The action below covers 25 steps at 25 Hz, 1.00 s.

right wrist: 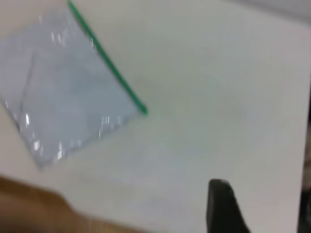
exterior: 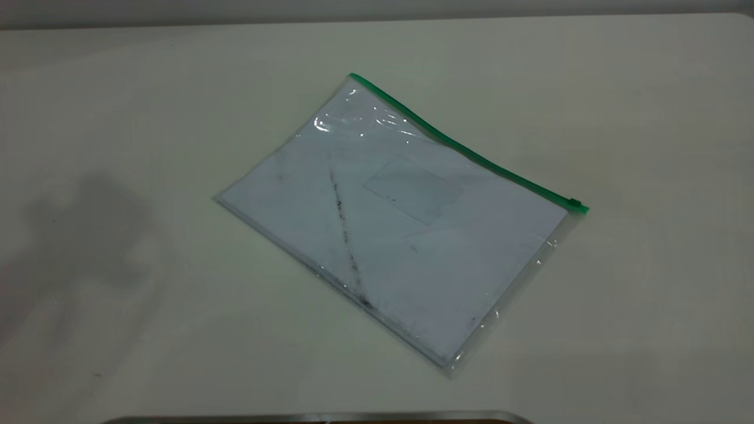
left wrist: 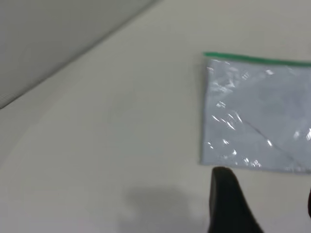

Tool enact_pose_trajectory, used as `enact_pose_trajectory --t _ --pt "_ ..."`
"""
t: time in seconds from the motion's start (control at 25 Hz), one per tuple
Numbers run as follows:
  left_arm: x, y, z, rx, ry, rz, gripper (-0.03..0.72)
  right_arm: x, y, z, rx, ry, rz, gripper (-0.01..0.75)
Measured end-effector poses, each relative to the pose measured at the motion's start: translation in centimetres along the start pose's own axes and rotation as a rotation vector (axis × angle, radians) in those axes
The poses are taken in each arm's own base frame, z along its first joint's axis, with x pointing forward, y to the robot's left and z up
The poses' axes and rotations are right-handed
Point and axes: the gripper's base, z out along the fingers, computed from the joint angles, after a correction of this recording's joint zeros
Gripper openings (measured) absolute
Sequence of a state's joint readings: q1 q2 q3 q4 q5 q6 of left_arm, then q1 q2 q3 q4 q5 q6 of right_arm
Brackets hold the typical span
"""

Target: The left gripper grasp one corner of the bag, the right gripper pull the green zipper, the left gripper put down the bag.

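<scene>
Shadow (exterior: 88,235) falls on the table (exterior: 118,88) at about 9 o'clock in the exterior view, a dark, soft-edged patch well apart from the bag; neither arm itself shows in that view. Left gripper (left wrist: 265,204) shows only in its own wrist view: one black finger (left wrist: 228,204) is clear and a sliver of the other sits at the picture's edge, with a wide gap between them, so the tool is released and grips nothing, hanging above bare table just short of the bag's near edge. Bag (exterior: 400,224) lies flat at the table's centre, turned at an angle, clear plastic over white paper, touched by neither arm. A black smudge line (exterior: 347,241) runs across the paper toward 6 o'clock, and a small label pocket (exterior: 412,188) sits just right of it. Green zipper (exterior: 465,150) borders the far long edge, running from the corner (exterior: 353,76) at about 12 o'clock down to about 3 o'clock, where its slider tab (exterior: 575,205) rests at the end. Right gripper (right wrist: 262,208) appears in its own wrist view as one black finger (right wrist: 221,206) over bare table, well apart from the bag; it is released and grips nothing.
</scene>
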<state>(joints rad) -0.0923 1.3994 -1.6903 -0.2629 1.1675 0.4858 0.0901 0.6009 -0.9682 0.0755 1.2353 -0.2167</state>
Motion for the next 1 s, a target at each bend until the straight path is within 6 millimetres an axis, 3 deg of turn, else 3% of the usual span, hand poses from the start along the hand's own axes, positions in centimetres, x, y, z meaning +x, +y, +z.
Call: enact_pose_trajectory --t 0.16,0.28,0.4,0.76,1.0 --pt "0.8 -0.6 -2.6 -0.065 -0.037 -0.109 0.449 4.0 0.3 4.8 -0.023 0.186 0.044 0.487" --pt "2.5 -0.9 -2.8 -0.101 0.001 -0.147 0.449 6.5 0.4 7.7 0.000 0.268 0.112 0.491" --pt "5.2 -1.4 -1.6 -0.109 0.091 -0.205 0.449 8.7 0.4 9.5 0.021 0.333 0.143 0.491" --pt "16.3 -4.2 6.2 -0.003 0.516 -0.397 0.447 9.1 -0.2 9.8 0.083 0.348 0.109 0.472" --pt "21.5 -6.1 7.7 0.036 0.666 -0.420 0.447 9.1 -0.2 9.8 0.083 0.347 0.109 0.445"
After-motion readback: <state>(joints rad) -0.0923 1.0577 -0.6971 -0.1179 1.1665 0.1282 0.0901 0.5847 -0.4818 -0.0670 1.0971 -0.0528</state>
